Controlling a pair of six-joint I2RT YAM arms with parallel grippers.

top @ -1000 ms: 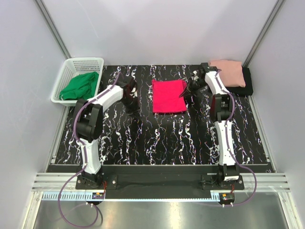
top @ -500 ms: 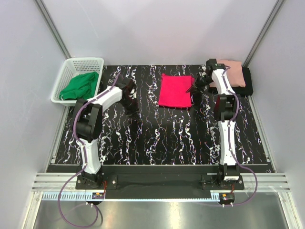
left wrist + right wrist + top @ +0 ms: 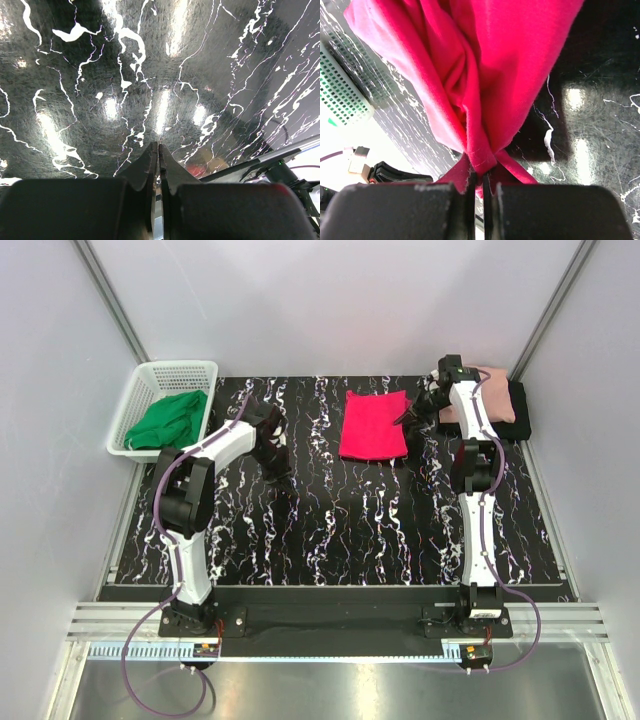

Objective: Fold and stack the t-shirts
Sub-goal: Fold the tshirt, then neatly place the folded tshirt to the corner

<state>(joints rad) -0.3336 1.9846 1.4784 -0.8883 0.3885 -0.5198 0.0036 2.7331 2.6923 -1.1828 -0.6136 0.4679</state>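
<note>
Folded crimson-pink t-shirt is lying far centre-right on the table, edge bunching in the right gripper, jaws clamping it; salmon-pink t-shirt is sitting on black t-shirt nearby; left gripper is hovering, jaws together, empty; we are fearing a single-point pinch unfolds it when lifted.
</note>
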